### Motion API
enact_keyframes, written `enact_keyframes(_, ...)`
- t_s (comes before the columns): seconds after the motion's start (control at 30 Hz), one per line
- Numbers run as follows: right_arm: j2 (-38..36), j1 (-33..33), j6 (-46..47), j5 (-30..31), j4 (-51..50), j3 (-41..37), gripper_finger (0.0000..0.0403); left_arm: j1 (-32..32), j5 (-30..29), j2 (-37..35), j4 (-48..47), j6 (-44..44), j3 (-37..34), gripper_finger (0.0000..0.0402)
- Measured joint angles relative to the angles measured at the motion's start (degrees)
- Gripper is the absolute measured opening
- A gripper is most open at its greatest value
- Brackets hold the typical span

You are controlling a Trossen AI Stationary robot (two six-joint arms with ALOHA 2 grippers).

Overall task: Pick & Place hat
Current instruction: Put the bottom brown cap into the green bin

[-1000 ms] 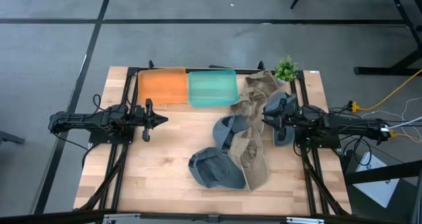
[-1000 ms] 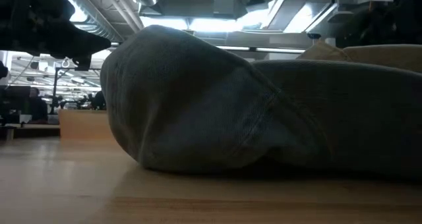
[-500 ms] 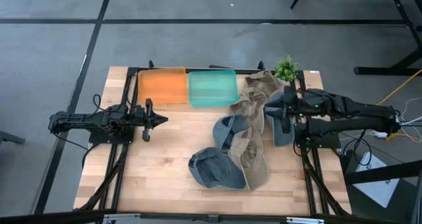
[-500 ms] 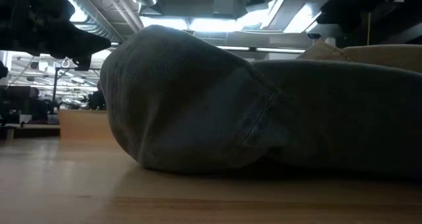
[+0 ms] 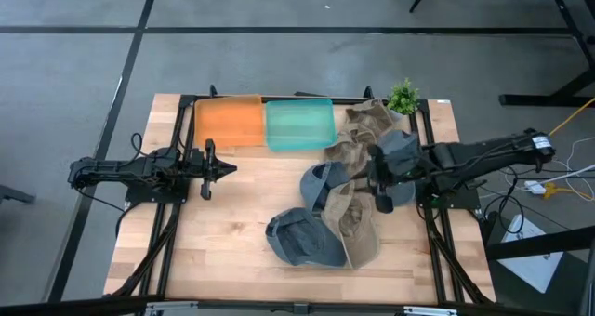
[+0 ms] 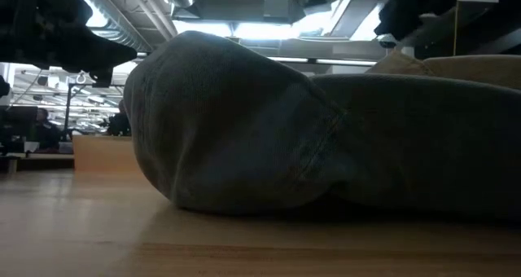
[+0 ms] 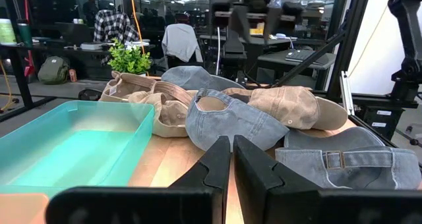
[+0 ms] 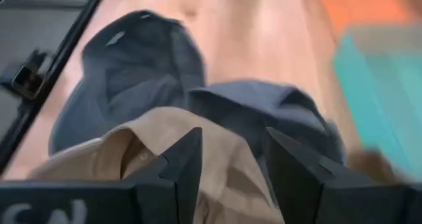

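Several hats lie heaped right of the table's middle: blue denim caps [image 5: 302, 237] [image 5: 323, 181] and tan caps [image 5: 358, 135] [image 5: 358, 225], overlapping one another on the wood. My right gripper [image 5: 378, 188] hangs open above the heap's right side, tipped downward. In its wrist view its fingers [image 8: 231, 158] stand over a tan cap [image 8: 132, 145] and two denim caps [image 8: 132, 72] [image 8: 283, 112], touching nothing. My left gripper [image 5: 228, 167] waits shut and level at the table's left [image 7: 231, 165]. The low view is filled by a denim cap [image 6: 244, 130].
An orange tray [image 5: 228, 121] and a teal tray [image 5: 299, 124] stand side by side at the far edge; the teal one [image 7: 72, 145] lies ahead of my left gripper. A small green plant [image 5: 403, 98] stands at the far right corner. Bare wood lies near left.
My right arm has unfolded and risen, carrying its gripper from beside the heap's right side out over the hats toward the table's left, and it has tipped to point down. The hats have stayed where they were.
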Motion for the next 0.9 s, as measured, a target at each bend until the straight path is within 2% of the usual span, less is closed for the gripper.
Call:
enact_keyframes(0.07, 2.3, 1.2, -4.3, -0.2, 2.7, 0.0, 0.0159, 0.0, 0.0, 0.0, 0.0, 0.0, 0.0, 0.0017)
enact_keyframes(0.17, 5.6, 2.3, -5.8, -0.1, 10.1, 0.0, 0.0159, 0.0, 0.0, 0.0, 0.0, 0.0, 0.0, 0.0017)
enact_keyframes(0.37, 11.3, 2.2, -3.2, 0.0, 24.0, 0.0, 0.0159, 0.0, 0.0, 0.0, 0.0, 0.0, 0.0, 0.0017)
enact_keyframes(0.5, 13.3, 2.2, 0.0, 0.0, 25.7, 0.0, 0.0159, 0.0, 0.0, 0.0, 0.0, 0.0, 0.0, 0.0017)
enact_keyframes(0.57, 14.3, 2.2, 7.2, -0.5, 25.5, 0.4, 0.0159, 0.0, 0.0, 0.0, 0.0, 0.0, 0.0, 0.0017)
enact_keyframes(0.67, 15.1, 1.2, 26.6, -5.4, 21.9, 2.6, 0.0159, 0.0, 0.0, 0.0, 0.0, 0.0, 0.0, 0.0017)
enact_keyframes(0.73, 15.6, 0.2, 34.4, -8.1, 20.9, 3.8, 0.0159, 0.0, 0.0, 0.0, 0.0, 0.0, 0.0, 0.0017)
enact_keyframes(0.9, 16.3, -0.9, 37.3, -11.0, 19.9, 4.6, 0.0159, 0.0, 0.0, 0.0, 0.0, 0.0, 0.0, 0.0017)
